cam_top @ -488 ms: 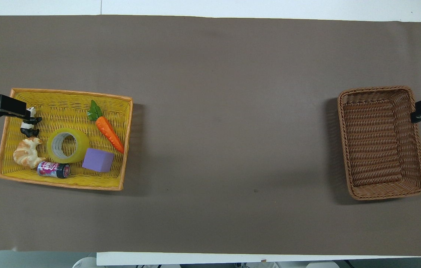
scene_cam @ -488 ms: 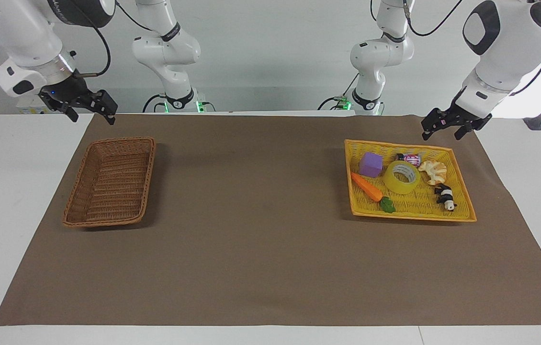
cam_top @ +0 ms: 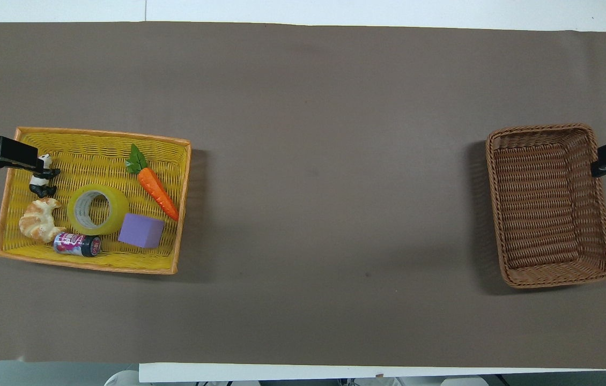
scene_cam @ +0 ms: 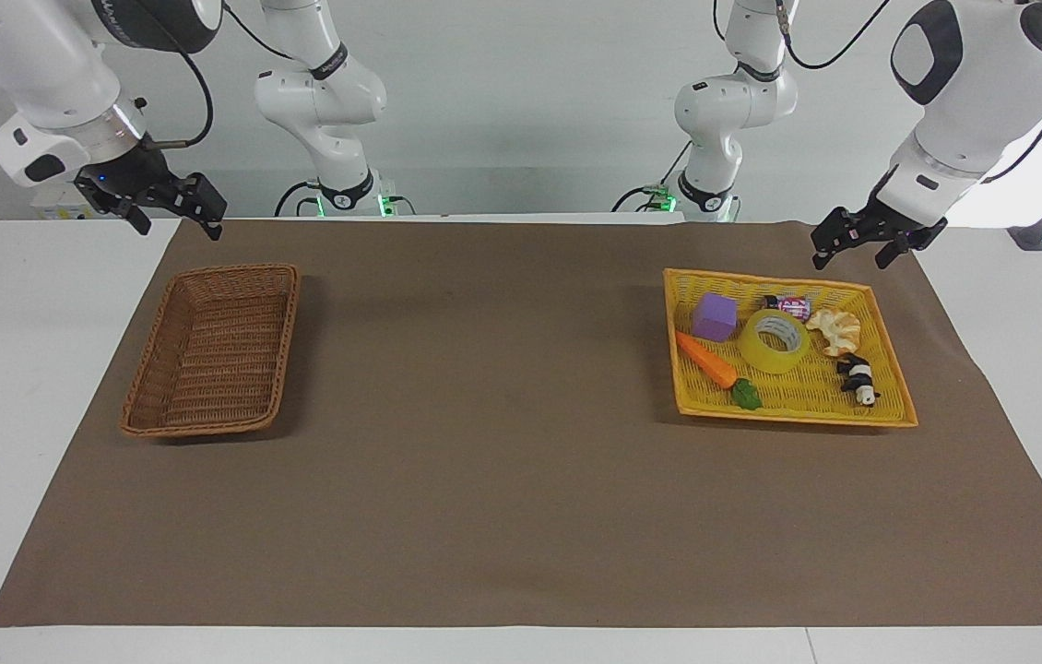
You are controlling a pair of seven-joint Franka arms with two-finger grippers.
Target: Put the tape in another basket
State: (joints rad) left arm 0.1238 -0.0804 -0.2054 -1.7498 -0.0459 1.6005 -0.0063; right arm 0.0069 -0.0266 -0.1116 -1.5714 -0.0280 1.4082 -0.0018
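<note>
The tape (scene_cam: 775, 340) lies flat in the middle of the flat yellow tray (scene_cam: 798, 417) at the left arm's end of the table; it also shows in the overhead view (cam_top: 97, 209). The brown wicker basket (scene_cam: 212, 350) sits with nothing in it at the right arm's end, seen from overhead too (cam_top: 547, 206). My left gripper (scene_cam: 853, 256) hangs open and empty in the air over the tray's outer edge. My right gripper (scene_cam: 180, 227) hangs open and empty in the air by the basket's outer edge.
The yellow tray (cam_top: 88, 266) also holds a purple block (cam_top: 142, 230), a toy carrot (cam_top: 155, 185), a croissant (cam_top: 37, 225), a small can (cam_top: 76, 244) and a panda figure (cam_top: 43, 179) close around the tape. A brown mat (cam_top: 324, 161) covers the table.
</note>
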